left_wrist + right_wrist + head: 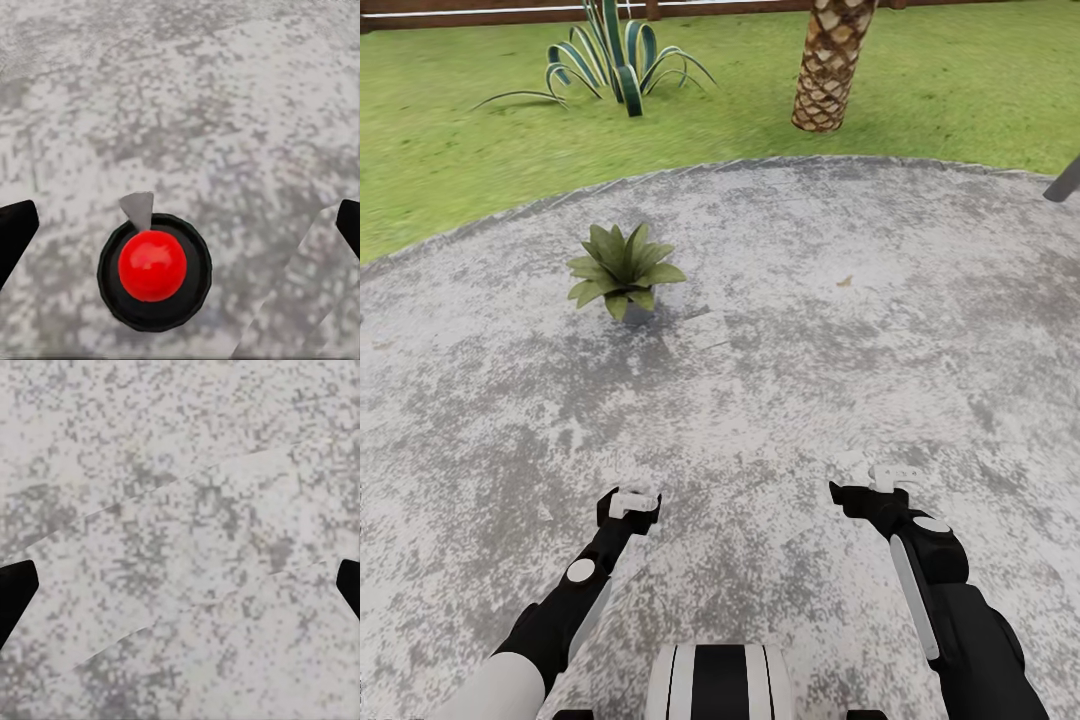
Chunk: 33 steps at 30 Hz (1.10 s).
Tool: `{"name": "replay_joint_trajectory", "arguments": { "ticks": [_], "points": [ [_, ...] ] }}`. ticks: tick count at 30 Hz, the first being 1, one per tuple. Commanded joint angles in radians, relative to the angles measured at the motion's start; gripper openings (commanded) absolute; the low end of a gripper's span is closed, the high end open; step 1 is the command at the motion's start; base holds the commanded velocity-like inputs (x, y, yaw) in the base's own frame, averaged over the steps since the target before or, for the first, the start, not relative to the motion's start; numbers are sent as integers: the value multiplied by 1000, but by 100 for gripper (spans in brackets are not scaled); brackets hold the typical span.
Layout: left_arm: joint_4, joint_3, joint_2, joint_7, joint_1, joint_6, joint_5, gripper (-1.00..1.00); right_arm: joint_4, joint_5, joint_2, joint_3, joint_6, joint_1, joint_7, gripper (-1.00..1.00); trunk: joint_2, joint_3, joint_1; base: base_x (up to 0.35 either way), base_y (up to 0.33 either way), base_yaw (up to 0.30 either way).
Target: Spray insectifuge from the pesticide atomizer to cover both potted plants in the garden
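Where mottled patio (810, 380) meets lawn (450, 150), one potted plant (622, 268), both end effectors spread, empty

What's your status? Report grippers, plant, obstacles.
Left gripper open, empty; right gripper open, empty. One potted plant ahead-left on the patio. Red-and-black round object below left gripper. Nothing between robot and plant.

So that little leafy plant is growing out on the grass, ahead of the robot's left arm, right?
Not on the grass. The head view shows the potted plant sitting on the grey paved patio, with the lawn beginning behind it. It is indeed ahead of the left arm.
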Motion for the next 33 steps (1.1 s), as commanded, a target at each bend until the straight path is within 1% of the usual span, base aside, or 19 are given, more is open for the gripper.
{"name": "replay_joint_trajectory", "arguments": {
  "ticks": [1, 18, 25, 33],
  "points": [
    [1, -1, 0, 0, -1, -3, 0, 100, -1, 0, 0, 0, 5, 0, 1, 100, 0, -1, 0, 0, 0, 67],
    [1, 1, 0, 0, -1, -3, 0, 100, -1, 0, 0, 0, 5, 0, 1, 100, 0, -1, 0, 0, 0, 31],
    [1, 1, 0, 0, -1, -3, 0, 100, 0, 0, 0, 1, 5, 0, 2, 100, 0, -8, 0, 0, 0, 1],
    [1, 2, 0, 0, -1, -3, 1, 100, 0, 0, 0, 1, 5, 0, 3, 100, 0, -10, 0, 0, 0, 0]
  ]
}}
